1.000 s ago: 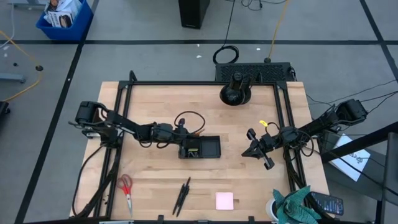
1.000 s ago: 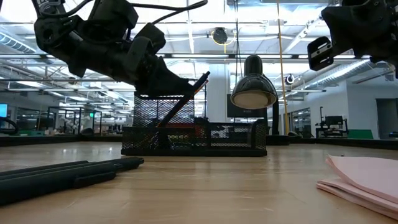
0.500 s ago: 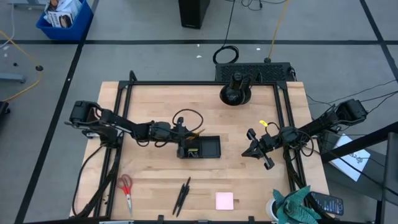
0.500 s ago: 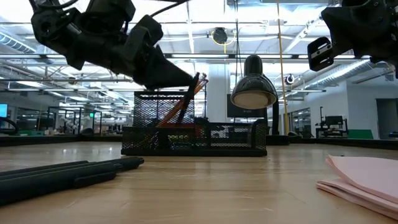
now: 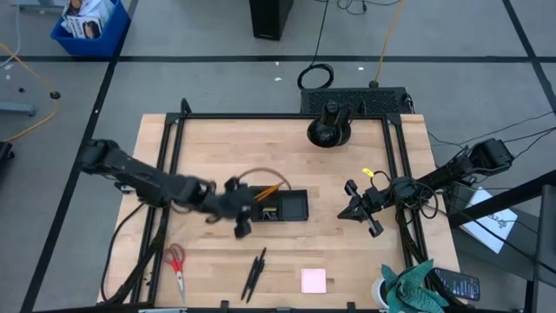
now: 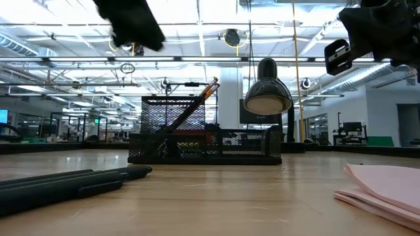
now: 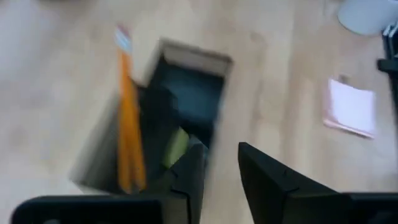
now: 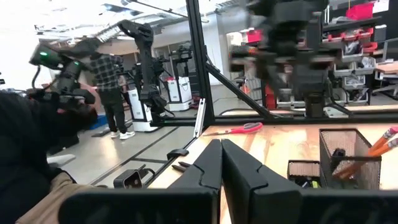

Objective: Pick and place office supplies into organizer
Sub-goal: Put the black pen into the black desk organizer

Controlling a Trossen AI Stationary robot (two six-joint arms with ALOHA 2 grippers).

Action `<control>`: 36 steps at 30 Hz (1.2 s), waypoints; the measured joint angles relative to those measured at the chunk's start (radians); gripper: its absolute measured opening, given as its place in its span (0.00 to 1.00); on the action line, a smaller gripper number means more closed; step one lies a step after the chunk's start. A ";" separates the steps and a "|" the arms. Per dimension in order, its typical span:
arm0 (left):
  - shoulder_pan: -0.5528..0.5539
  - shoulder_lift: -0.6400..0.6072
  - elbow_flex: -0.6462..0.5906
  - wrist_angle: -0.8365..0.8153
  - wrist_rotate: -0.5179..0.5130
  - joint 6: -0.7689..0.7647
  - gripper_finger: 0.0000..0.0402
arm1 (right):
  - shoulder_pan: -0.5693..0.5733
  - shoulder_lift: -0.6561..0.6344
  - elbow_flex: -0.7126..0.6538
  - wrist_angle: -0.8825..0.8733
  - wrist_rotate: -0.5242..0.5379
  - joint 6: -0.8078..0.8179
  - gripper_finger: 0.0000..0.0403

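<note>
Black mesh organizer (image 5: pixel 282 205) mid-table, orange pencils (image 5: pixel 268 189) leaning in its tall end. Red scissors (image 5: pixel 177 266), black pens (image 5: pixel 254 273), pink sticky pad (image 5: pixel 314 281) lie near front edge.

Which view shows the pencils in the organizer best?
The low view: the pencils lean side-on in the organizer's tall mesh cup, tips above its rim. The left wrist view shows them close but blurred, the high view only as a small orange streak, and the right wrist view at the picture's edge.
</note>
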 joint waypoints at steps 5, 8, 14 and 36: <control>-0.172 0.138 0.131 -0.104 -0.028 -0.309 0.19 | 0.000 0.000 0.000 -0.016 0.000 0.000 0.00; -0.232 0.246 0.186 -0.111 -0.027 -0.427 0.17 | 0.000 0.000 0.000 -0.018 0.000 0.000 0.00; -0.292 0.447 0.286 -0.095 0.035 -0.594 0.17 | 0.000 0.000 0.000 -0.002 0.000 -0.007 0.00; -0.322 0.600 0.334 -0.217 0.130 -0.786 0.17 | 0.000 -0.002 0.000 0.025 0.000 -0.007 0.00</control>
